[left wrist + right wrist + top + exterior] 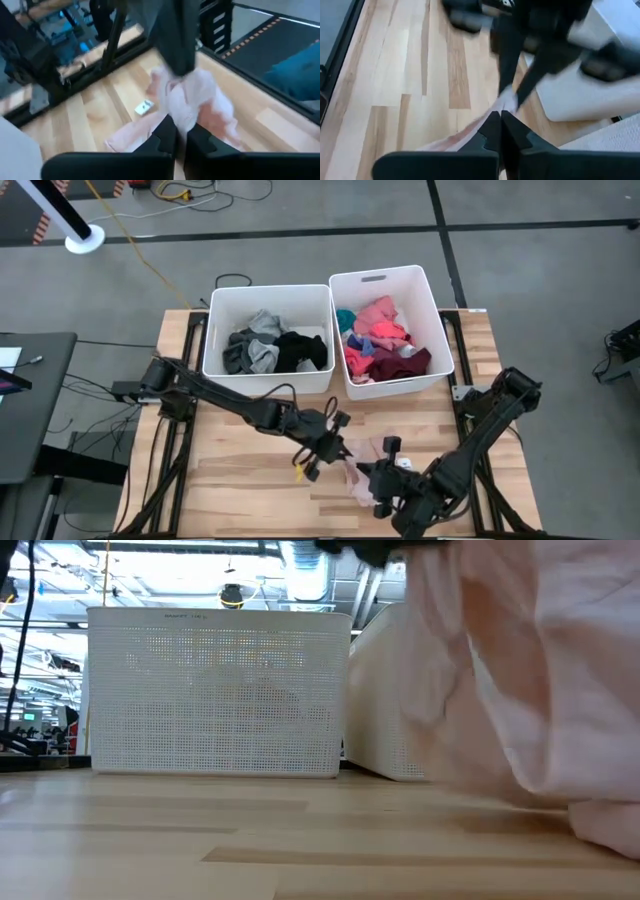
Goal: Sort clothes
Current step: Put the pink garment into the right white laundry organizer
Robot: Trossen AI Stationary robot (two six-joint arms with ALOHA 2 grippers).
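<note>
1. You have one pale pink soft fabric garment (362, 465) held up above the wooden slatted table (240, 480), in front of the two bins, near the front edge, between the two grippers.
2. Your left gripper (322, 452) has its fingers pinched shut on one edge of that garment; the left wrist view shows the cloth (192, 100) bunched at the fingertips.
3. Your right gripper (385, 480) is also closed, its fingers together on the other end of the same cloth (470, 132).
4. To do this step well, I judge you should lift with one arm only and let the other go, or the fabric stretches between them. Raise it clear of the bin rim before moving across.
5. Pink belongs with the colours, so aim for the right white rectangular plastic bin (432, 310), which holds pink, red and maroon pieces.
6. Count: two white bins, the left white rectangular plastic bin (215, 330) holding grey and black pieces; one garment held up above the table; two grippers, both on it.
</note>
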